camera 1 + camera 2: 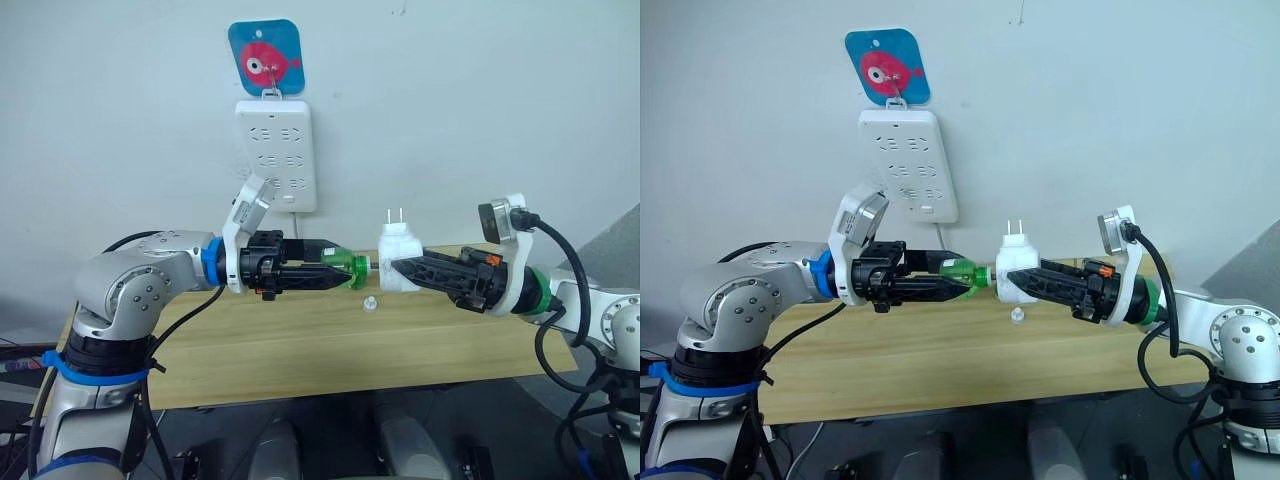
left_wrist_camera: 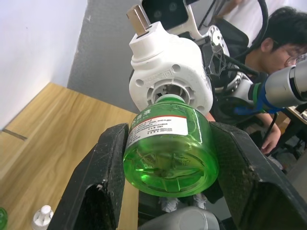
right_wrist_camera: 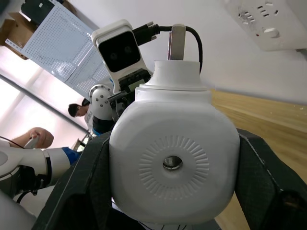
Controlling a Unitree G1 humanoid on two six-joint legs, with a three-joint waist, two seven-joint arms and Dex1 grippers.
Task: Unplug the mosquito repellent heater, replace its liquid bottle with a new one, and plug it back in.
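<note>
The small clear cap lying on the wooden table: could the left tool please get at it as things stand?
Probably not: the left tool is shut on the green liquid bottle, so it has no free grip for the small clear cap.

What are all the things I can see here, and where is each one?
Mosquito repellent heater: one, white, unplugged with prongs up, held in the air over the table.
Liquid bottle: one, green, its neck in the heater's base.
Small cap: one, whitish, on the table below the heater.
Power strip: one, white, on the wall.
Fish tag: one, blue with a red fish, above the strip.
Table: one, light wood.
Person: one, beyond the table, in the left wrist view.
Left tool: black, shut on the bottle.
Right tool: black, shut on the heater.
</note>
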